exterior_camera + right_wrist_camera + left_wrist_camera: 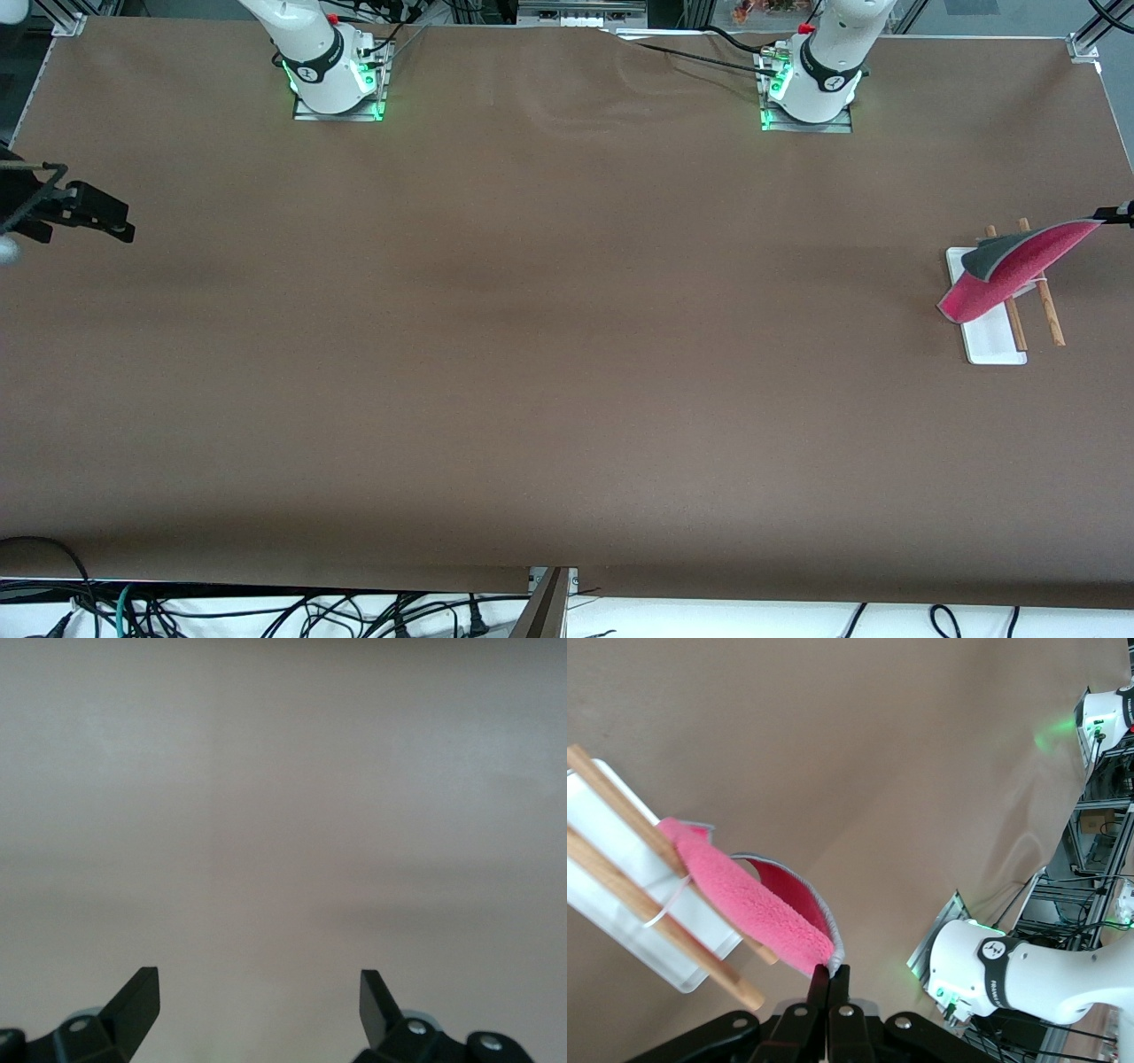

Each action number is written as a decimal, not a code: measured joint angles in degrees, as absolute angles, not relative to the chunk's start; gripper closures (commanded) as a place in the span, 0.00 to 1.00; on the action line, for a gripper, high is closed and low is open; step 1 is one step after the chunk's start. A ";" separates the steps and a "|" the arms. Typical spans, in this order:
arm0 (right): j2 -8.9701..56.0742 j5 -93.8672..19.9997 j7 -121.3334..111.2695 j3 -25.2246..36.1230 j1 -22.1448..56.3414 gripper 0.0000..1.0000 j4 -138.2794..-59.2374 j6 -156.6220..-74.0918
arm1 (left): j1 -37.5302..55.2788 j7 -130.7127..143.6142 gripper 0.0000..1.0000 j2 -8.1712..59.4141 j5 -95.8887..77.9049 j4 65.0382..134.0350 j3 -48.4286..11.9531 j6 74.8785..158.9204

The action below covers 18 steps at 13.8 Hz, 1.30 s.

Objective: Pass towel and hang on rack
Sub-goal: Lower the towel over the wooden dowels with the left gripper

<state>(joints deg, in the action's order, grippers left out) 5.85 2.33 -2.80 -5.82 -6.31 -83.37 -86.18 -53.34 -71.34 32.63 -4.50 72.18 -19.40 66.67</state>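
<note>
Handover looks done, hanging underway: left gripper (830, 973), jaws pinched on one corner of the towel (1005, 270), holds it draped across the rack (992, 341) rods, release still left; right gripper (89, 213) waits, jaws wide, over bare surface (532, 354).

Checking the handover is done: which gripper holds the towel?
The left gripper, shut on the towel over the rack; the right gripper waits open, empty.
</note>
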 measured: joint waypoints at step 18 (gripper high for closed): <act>5.84 2.01 -5.73 -4.28 -6.14 0.00 -84.64 -83.72 | -53.51 -92.86 0.80 40.94 -2.72 66.05 -7.59 79.96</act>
